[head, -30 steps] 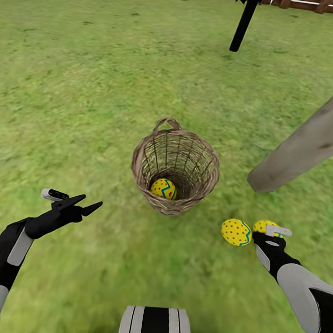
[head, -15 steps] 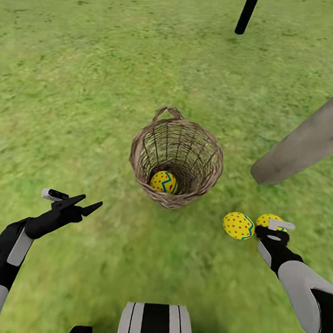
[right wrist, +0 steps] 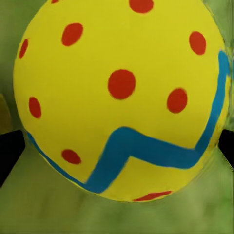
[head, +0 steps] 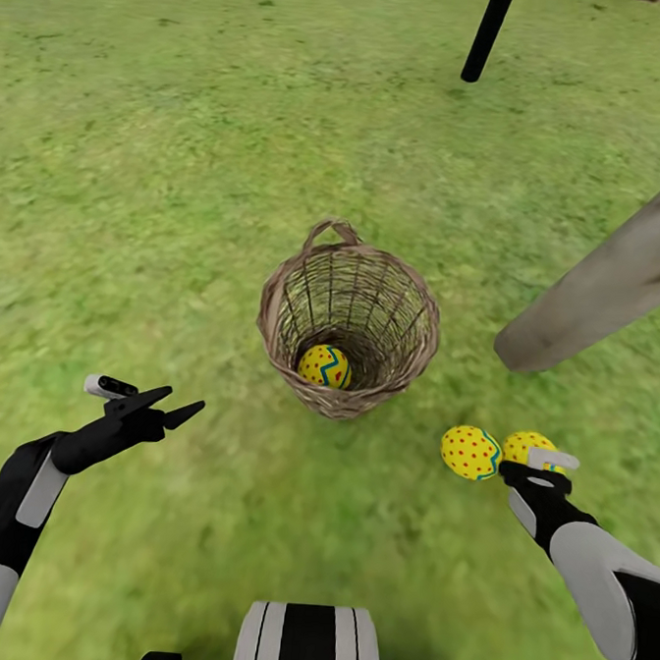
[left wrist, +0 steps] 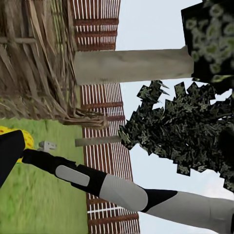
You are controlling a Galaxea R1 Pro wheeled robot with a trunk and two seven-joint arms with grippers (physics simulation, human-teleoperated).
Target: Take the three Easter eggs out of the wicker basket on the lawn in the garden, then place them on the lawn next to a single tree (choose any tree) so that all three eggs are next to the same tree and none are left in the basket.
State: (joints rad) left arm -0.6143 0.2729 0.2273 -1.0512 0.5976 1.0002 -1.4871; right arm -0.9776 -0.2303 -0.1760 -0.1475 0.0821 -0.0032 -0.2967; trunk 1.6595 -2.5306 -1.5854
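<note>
The brown wicker basket (head: 349, 317) stands upright on the lawn (head: 181, 211), and one yellow Easter egg (head: 325, 365) lies at its bottom. Two more eggs rest on the grass to its right, near the base of the leaning pale tree trunk (head: 609, 286): one egg (head: 470, 452) lies free, and my right gripper (head: 542, 465) partly covers the other egg (head: 521, 445). In the right wrist view this egg (right wrist: 122, 97) sits between the spread fingertips (right wrist: 9, 151). My left gripper (head: 175, 408) hovers open and empty to the left of the basket.
A thin black trunk (head: 485, 36) rises behind the basket. In the left wrist view I see the basket's weave (left wrist: 34, 63), the pale trunk (left wrist: 131, 66), the slat fence (left wrist: 105, 136), dark foliage (left wrist: 180, 126) and my right arm (left wrist: 122, 187). Grass surrounds the basket.
The whole picture shifted slightly up and partly back down as the head camera moved. Both grippers and all three eggs kept their places.
</note>
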